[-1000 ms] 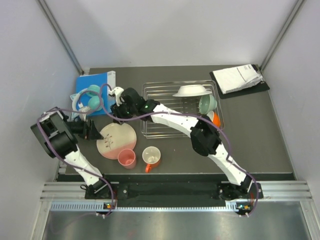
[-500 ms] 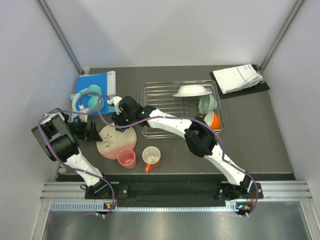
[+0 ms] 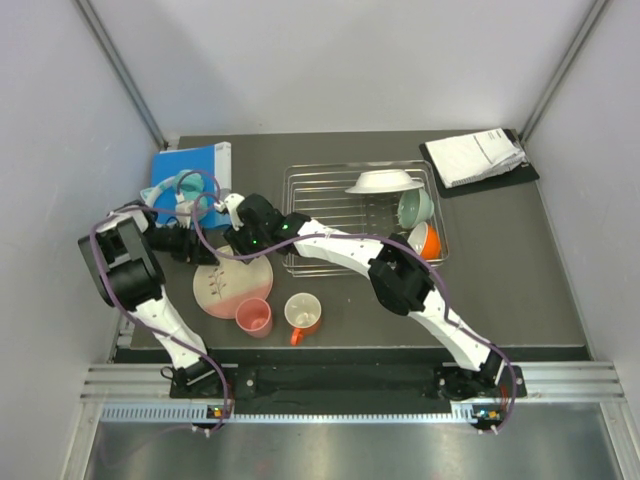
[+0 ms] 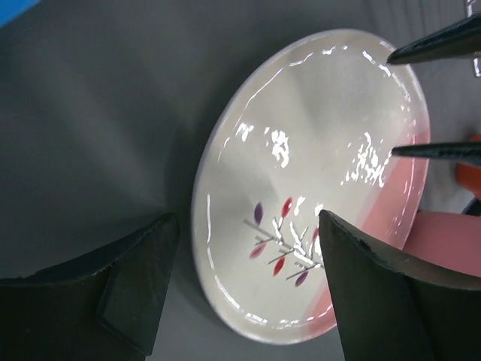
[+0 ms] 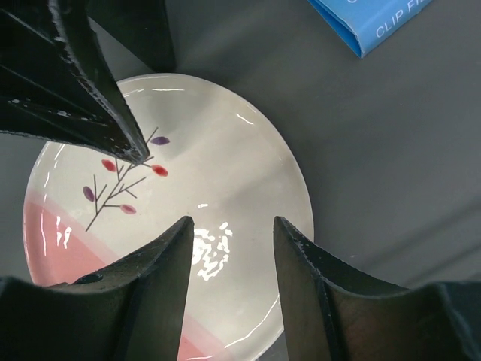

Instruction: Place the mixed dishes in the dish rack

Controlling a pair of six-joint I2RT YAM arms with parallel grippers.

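1. Lining up on the cream-and-pink plate (image 3: 232,285): reads as the pre-grasp for loading it, nothing lifted yet
2. Plate lies on the worktop (image 3: 520,290) at 8 o'clock from the dish rack (image 3: 320,190), with the pink cup (image 3: 254,316) just beside its 5 o'clock rim
3. At the plate's 10 o'clock rim, low, the left gripper (image 4: 246,222) is spread wide and holds nothing
4. Over the plate near 12 o'clock, the right gripper (image 5: 233,222) is partly spread and not pinching the plate
5. Next move, my read: get one finger under the rim and one on top, close, lift, then carry toward 2 o'clock and stand it between the rack bars
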